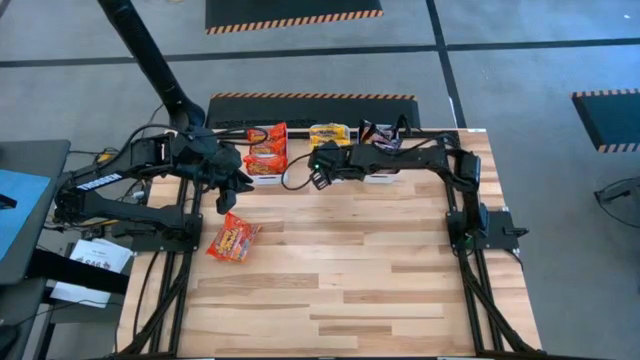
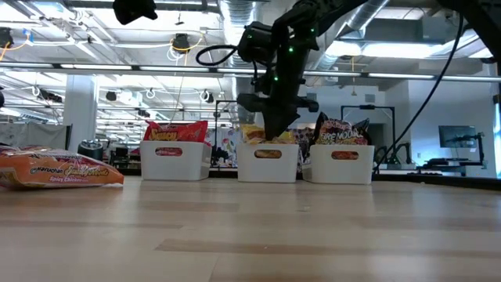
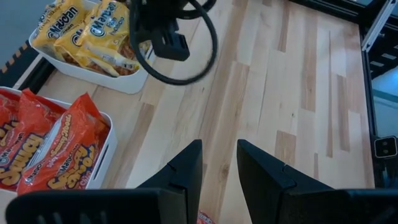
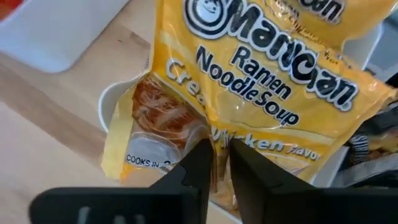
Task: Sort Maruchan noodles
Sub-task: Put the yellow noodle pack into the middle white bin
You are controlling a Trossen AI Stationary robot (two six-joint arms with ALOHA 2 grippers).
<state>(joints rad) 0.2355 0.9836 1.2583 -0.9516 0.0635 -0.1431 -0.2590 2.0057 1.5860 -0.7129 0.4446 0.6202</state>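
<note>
Yellow noodle packet [image 4: 261, 81] hung pinched in the right gripper [image 4: 219, 163] over the middle tray [image 2: 268, 163]; releasing low would seat it best. Left gripper [image 3: 219, 163], fingers slightly apart and empty, hovered above the worktop's red packet [image 1: 234, 240].

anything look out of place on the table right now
One red packet lies alone on the bare wood near the left edge, outside the three white trays. Every other packet in view sits in a tray. The left gripper hangs open above it.
</note>
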